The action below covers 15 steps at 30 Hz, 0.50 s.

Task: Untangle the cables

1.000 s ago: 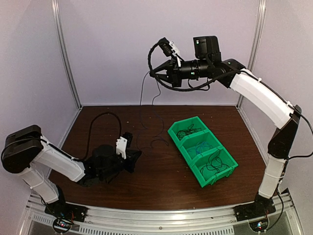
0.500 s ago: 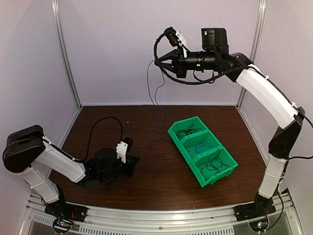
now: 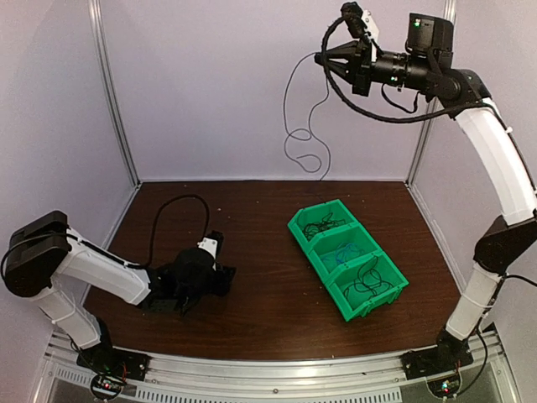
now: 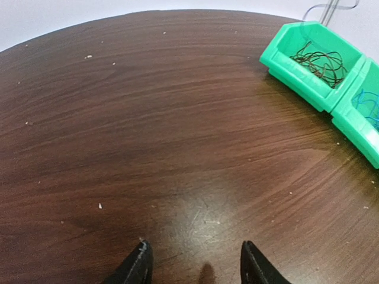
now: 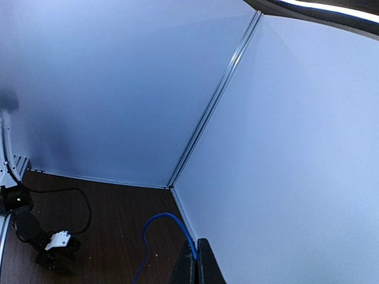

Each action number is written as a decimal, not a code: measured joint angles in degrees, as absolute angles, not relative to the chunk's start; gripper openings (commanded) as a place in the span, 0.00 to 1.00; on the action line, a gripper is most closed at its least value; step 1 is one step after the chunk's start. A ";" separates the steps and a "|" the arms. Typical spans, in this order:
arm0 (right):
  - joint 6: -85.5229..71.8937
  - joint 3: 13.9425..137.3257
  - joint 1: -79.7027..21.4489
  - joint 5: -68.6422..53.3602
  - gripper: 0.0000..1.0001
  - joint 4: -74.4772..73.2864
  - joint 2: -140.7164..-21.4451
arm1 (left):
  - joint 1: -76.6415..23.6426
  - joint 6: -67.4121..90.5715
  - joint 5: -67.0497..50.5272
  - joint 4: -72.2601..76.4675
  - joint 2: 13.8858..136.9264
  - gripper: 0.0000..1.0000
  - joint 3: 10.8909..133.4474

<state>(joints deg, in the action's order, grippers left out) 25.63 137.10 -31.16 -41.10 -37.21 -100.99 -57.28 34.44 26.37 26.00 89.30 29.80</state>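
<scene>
My right gripper is raised high near the back wall and shut on a thin cable. The cable hangs free in loose loops, clear of the table. In the right wrist view the same cable shows bright blue, pinched between the shut fingers of the right gripper. My left gripper rests low over the table at the left. It stands open with only bare wood between its fingers. More cables lie in the green bin.
The green bin has three compartments and sits right of the table's centre, with dark cables in its far one. The left arm's thick black cable arcs over the table. Walls and metal posts close in the sides and back.
My right gripper has risen and swung right, lifting the cable fully off the table. My left gripper has opened and holds nothing.
</scene>
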 measured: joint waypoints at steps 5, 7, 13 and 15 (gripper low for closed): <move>27.73 137.29 -31.42 -38.44 0.00 -38.24 -94.65 | -57.28 37.50 28.47 21.71 92.42 0.53 31.77; 28.58 136.55 -31.35 -37.12 0.00 -38.54 -91.94 | -57.28 38.04 28.49 20.36 93.32 0.53 32.32; 31.70 131.39 -31.09 -32.77 0.00 -41.04 -83.68 | -57.28 38.04 28.82 18.63 93.58 0.54 33.67; 32.12 129.29 -31.09 -31.70 0.00 -41.78 -81.47 | -57.28 38.00 29.10 18.52 93.58 0.54 33.80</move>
